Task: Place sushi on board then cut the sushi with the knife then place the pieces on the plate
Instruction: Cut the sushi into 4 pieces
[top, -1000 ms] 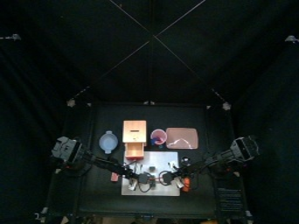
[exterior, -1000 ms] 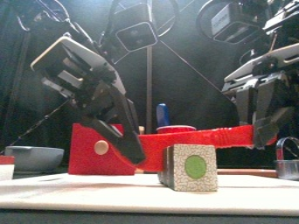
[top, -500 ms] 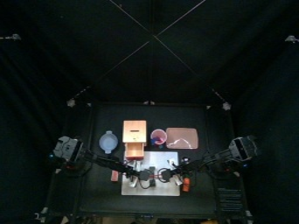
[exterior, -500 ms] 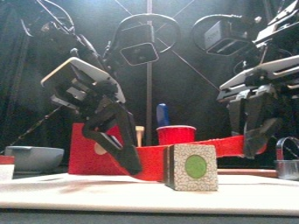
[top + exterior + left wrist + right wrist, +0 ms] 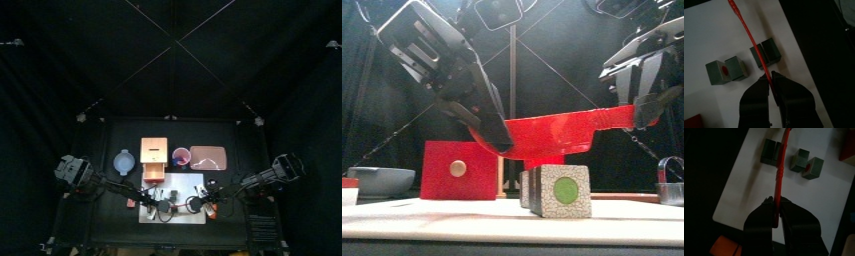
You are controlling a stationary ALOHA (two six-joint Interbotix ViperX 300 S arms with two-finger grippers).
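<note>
Sushi (image 5: 563, 191) is sitting in separate blocks on the board (image 5: 422, 222), nearest the front edge. Clear above it, the knife (image 5: 556, 135) is hanging bowed between both claws. The left gripper (image 5: 771, 76) is clamping one end and the right gripper (image 5: 776, 201) the other. Cutting looks like the step in hand, so next the blade needs lowering straight onto a block that is not yet split. Farther back, the plate (image 5: 209, 157) is waiting at one o'clock from the board.
</note>
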